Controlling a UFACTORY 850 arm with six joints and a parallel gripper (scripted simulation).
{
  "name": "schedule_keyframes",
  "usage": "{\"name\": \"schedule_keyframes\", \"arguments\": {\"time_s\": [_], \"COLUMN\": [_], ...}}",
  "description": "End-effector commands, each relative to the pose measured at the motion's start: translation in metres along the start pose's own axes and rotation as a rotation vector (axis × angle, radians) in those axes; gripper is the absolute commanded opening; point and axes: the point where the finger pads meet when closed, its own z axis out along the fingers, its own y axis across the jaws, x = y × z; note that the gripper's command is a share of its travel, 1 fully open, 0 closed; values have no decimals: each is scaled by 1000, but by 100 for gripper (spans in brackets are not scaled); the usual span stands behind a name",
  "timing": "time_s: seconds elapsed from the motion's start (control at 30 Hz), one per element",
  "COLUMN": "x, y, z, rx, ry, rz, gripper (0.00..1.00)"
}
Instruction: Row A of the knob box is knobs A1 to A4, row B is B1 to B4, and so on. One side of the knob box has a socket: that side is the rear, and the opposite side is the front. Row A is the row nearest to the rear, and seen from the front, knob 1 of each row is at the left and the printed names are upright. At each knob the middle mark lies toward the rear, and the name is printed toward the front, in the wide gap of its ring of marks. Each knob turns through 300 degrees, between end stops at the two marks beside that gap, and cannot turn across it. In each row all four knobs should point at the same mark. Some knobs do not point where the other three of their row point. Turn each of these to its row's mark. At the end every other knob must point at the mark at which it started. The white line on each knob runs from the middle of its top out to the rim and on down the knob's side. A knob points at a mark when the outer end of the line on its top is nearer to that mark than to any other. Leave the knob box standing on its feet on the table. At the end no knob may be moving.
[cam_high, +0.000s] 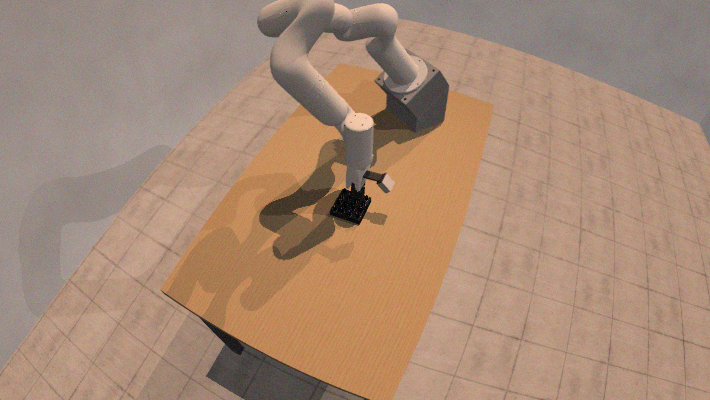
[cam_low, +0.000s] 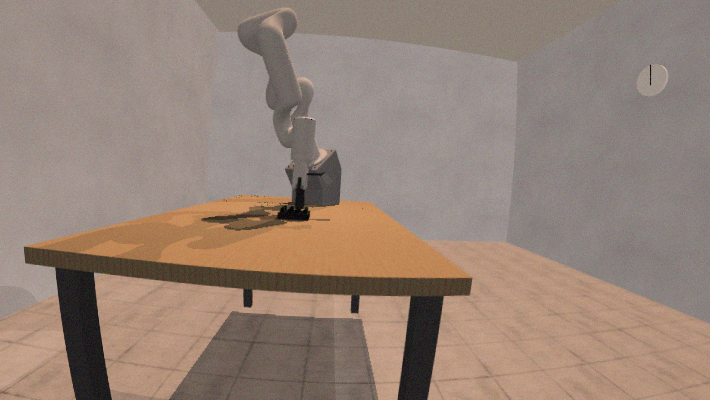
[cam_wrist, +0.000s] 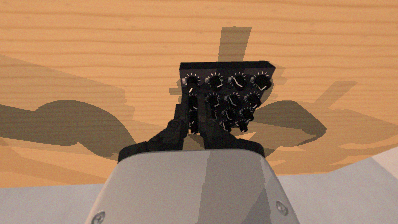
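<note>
The black knob box stands on the table. In the wrist view its knobs show in several lines, with white rings of marks; some white knob lines show, but the names are too small to read. No socket can be made out. My gripper points down over the edge line of knobs nearest the robot base. Its narrow fingers stand around a knob in the leftmost line of the wrist view, second from the top, and appear shut on it. The fingers hide most of that knob, its line and the knobs below it.
The wooden table bears the robot base behind the box. Neighbouring knobs stand close to the fingers. The wrist camera sticks out beside the gripper. Arm shadows fall across the box and table.
</note>
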Motion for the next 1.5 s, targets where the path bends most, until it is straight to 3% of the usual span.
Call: {"name": "schedule_keyframes", "arguments": {"time_s": [0.0,0.7,0.73,1.47], "x": [0,0,0,0], "y": [0,0,0,0], "z": [0,0,0,-1], "rx": [-2,-2,-2,-2], "ry": [1,1,1,1], "rz": [14,24,24,24], "gripper": [8,8,19,19]}}
